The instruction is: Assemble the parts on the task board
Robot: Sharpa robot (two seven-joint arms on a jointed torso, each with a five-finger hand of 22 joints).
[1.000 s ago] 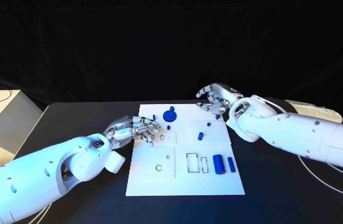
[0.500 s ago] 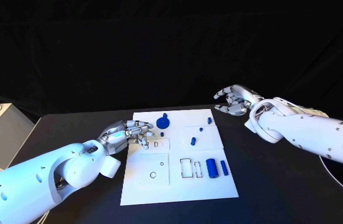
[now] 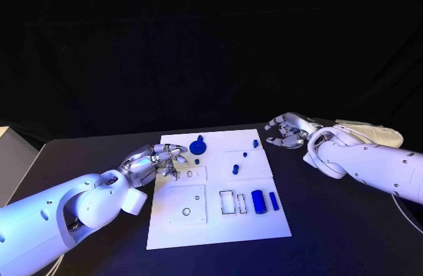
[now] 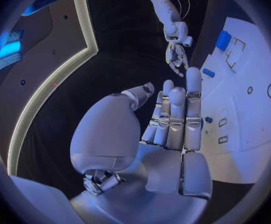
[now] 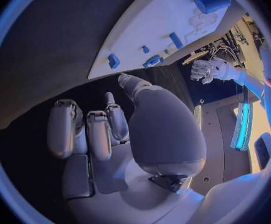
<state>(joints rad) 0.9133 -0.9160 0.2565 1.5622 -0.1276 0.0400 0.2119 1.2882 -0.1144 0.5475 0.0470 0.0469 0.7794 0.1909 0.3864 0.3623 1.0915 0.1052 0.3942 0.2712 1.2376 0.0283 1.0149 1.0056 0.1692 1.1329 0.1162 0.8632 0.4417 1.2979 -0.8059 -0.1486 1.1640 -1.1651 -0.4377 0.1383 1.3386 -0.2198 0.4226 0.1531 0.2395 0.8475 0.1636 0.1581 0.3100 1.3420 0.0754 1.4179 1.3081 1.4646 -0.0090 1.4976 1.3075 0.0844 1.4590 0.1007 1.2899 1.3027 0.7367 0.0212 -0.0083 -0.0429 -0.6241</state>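
Observation:
The white task board (image 3: 216, 224) lies in the middle of the table. On it are a round blue part (image 3: 197, 146), a thick blue cylinder (image 3: 257, 201), a slim blue bar (image 3: 273, 201) and small blue pieces (image 3: 235, 169). My left hand (image 3: 159, 160) hovers at the board's left edge. In the left wrist view its fingers (image 4: 175, 114) are stretched out and hold nothing. My right hand (image 3: 286, 130) is off the board's far right corner. Its fingers (image 5: 95, 134) are curled in with nothing in them.
The board (image 5: 154, 20) carries several outlined slots, among them a rectangular one (image 3: 227, 201) beside the cylinder and a round hole (image 3: 186, 212). A pale box (image 3: 7, 151) stands at the table's left edge. Black table surrounds the board.
The camera has shifted. My right hand has drawn back from the board's far right corner to the table beside it. My left hand stays at the left edge.

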